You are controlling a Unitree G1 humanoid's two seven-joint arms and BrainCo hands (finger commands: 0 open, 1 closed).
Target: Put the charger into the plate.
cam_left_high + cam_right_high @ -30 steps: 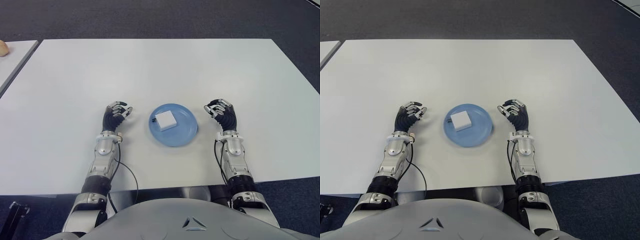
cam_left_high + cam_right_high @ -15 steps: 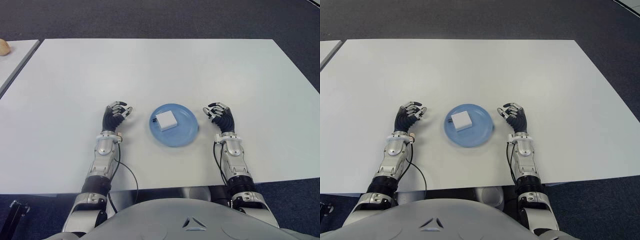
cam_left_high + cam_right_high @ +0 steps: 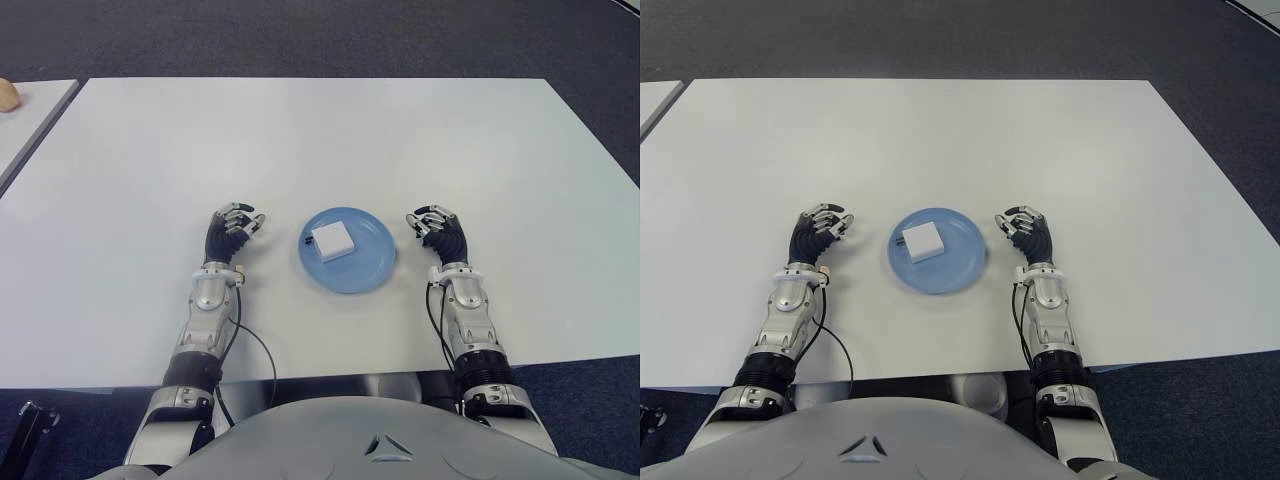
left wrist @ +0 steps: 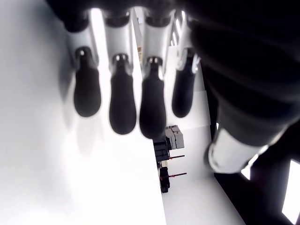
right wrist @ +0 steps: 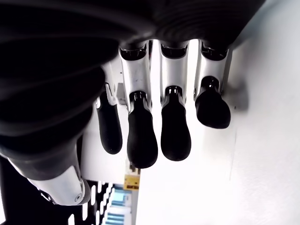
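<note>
A white square charger (image 3: 330, 240) lies inside the round blue plate (image 3: 370, 262) near the front middle of the white table (image 3: 320, 140). My left hand (image 3: 233, 228) shows left of the plate, fingers relaxed and holding nothing. My right hand (image 3: 437, 227) shows just right of the plate's rim, apart from it, fingers loosely curved and empty. Both wrist views show only bare fingers (image 4: 123, 108) over the table, with nothing between the fingers (image 5: 174, 126) and the palm.
A second table's corner (image 3: 30, 110) stands at the far left with a pale object (image 3: 8, 95) on it. Dark carpet (image 3: 320, 35) lies beyond the table. A black cable (image 3: 255, 350) runs by my left forearm.
My right hand has drawn back slightly toward me and down beside the plate. The charger, plate and left hand have not moved.
</note>
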